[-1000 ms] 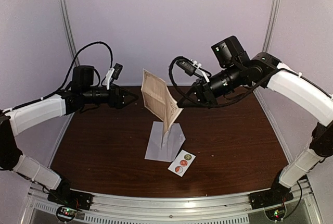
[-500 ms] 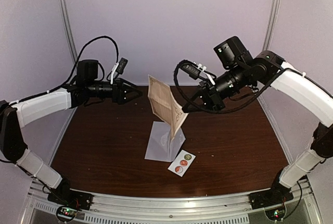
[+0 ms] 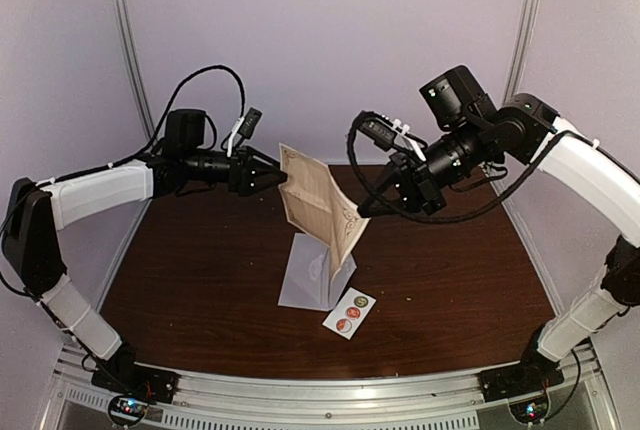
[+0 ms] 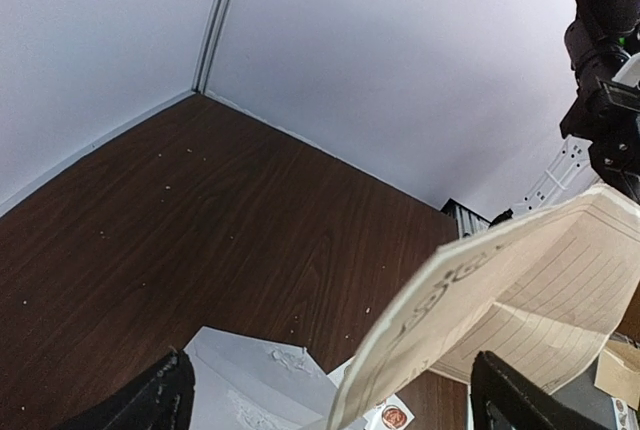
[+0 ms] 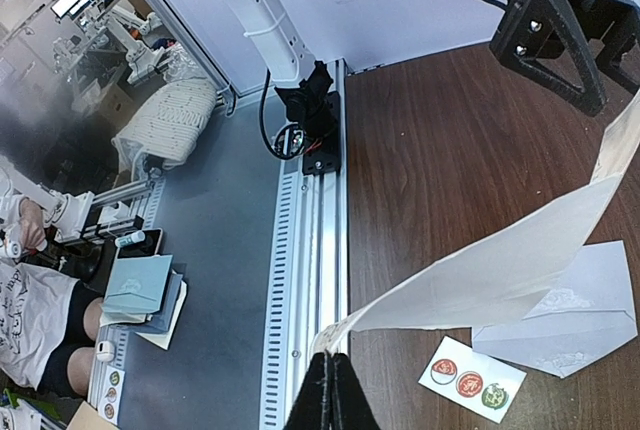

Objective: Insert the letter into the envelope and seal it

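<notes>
Two arms meet above the middle of the dark wooden worktop [image 3: 200, 270], with the letter [image 3: 318, 200] in the air between them. The right jaws are fully closed, their fingers [image 5: 322, 402] pinching a corner on the right side of the letter, a beige sheet with ruled lines and an ornate printed border. The sheet hangs tilted and bowed, its high edge toward the left arm and its low end over the envelope [image 3: 308, 278]; whether it brushes the envelope I cannot tell. The left jaws stand wide apart and hold nothing. Seen from above, their fingers [image 3: 262, 173] point at the letter's upper left edge, right beside it, and contact with the paper cannot be made out. From the left wrist camera the curled sheet shows in the gap between the two spread fingers. The envelope lies flat on the worktop below the letter, pale grey. Just beside its near right corner lies a small white strip of stickers [image 3: 350, 313] carrying three round stickers, two red and one green, apart from both arms
</notes>
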Controlling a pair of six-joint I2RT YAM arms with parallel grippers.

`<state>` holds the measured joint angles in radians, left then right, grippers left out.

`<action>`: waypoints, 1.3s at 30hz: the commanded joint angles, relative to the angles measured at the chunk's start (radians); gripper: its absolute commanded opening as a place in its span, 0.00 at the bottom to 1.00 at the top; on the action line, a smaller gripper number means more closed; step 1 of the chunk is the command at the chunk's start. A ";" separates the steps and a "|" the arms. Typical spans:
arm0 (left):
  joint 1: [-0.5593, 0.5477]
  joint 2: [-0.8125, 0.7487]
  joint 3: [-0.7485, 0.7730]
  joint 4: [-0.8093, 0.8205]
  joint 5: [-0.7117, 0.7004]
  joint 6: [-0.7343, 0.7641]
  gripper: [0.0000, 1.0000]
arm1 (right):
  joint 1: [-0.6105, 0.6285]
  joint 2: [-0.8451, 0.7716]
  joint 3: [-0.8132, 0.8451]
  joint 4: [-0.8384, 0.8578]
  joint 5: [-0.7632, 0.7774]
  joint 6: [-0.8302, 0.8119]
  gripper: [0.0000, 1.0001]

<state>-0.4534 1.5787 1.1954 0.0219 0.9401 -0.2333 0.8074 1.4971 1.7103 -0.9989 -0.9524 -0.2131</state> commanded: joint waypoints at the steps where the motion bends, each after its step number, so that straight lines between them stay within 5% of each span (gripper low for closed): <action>1: -0.021 0.011 0.049 0.002 0.068 0.046 0.97 | 0.005 -0.039 0.001 0.010 -0.016 -0.013 0.00; 4: -0.021 0.010 0.038 -0.002 0.118 0.055 0.91 | 0.005 -0.043 -0.003 0.017 0.001 -0.009 0.00; 13: -0.021 -0.013 0.005 -0.004 0.162 0.062 0.33 | -0.004 -0.050 -0.019 0.090 0.107 0.066 0.00; 22: -0.021 -0.008 -0.004 -0.002 0.173 0.058 0.02 | -0.053 -0.070 -0.061 0.199 0.143 0.169 0.00; 34: -0.064 -0.019 -0.035 0.038 0.125 0.029 0.00 | -0.020 0.031 -0.097 0.512 0.172 0.419 0.00; 39: -0.081 -0.020 -0.050 0.071 0.128 0.001 0.00 | -0.004 0.086 -0.105 0.659 0.231 0.519 0.31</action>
<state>-0.5209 1.5806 1.1629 0.0208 1.0744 -0.2062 0.7902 1.5509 1.6215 -0.5140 -0.7788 0.1970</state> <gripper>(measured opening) 0.002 0.191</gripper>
